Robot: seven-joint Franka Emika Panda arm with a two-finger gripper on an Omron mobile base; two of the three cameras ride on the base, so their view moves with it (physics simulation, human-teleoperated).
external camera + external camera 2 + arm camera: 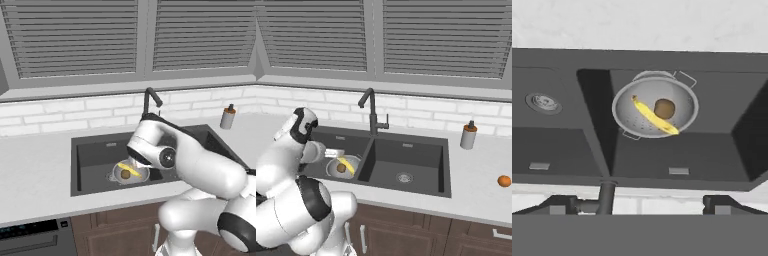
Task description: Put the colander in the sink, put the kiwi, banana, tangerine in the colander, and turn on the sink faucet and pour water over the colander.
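Tool open and empty above dark grey double sink; yellow banana and brown kiwi in silver perforated colander, orange tangerine on white surface.

At the centre of the hand view, the colander showed as shiny perforated metal inside a matt dark grey sink; the banana looked smooth and the kiwi dull brown. A pale speckled stone-like counter ran lower left, with wood-toned cabinet doors below and a matt faucet
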